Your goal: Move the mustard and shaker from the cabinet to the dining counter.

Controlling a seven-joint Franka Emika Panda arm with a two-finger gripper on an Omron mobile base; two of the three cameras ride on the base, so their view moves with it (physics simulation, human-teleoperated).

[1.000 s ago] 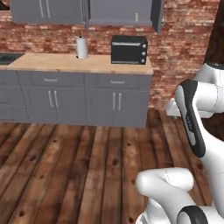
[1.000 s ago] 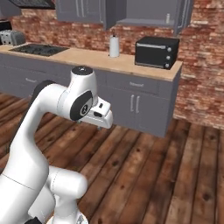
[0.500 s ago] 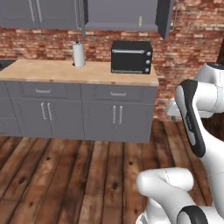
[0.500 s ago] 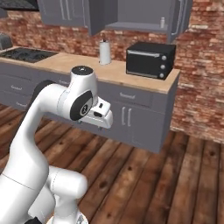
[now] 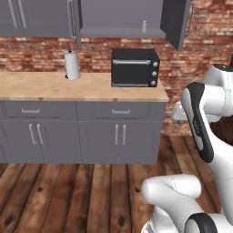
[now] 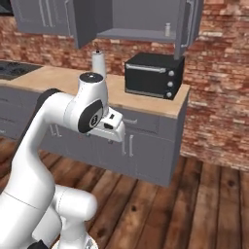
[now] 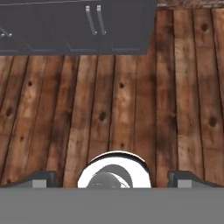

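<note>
The cabinet hangs open above the wood counter, its doors swung out to both sides. On its shelf stands the small grey shaker, which also appears in the right base view as the shaker near the right door of the cabinet. The mustard is out of view, and so is the dining counter. My gripper points down at the plank floor, open, its fingertips far apart with nothing between them. The hand hangs at mid height, well below and short of the cabinet.
A black toaster oven and a paper towel roll stand on the short wood counter over grey drawer units. A stove top lies at the far left. A brick wall rises on the right.
The base has driven closer to the counter and cabinet, so the whole scene has grown and shifted. The arm holds the same pose and the gripper stays open.
</note>
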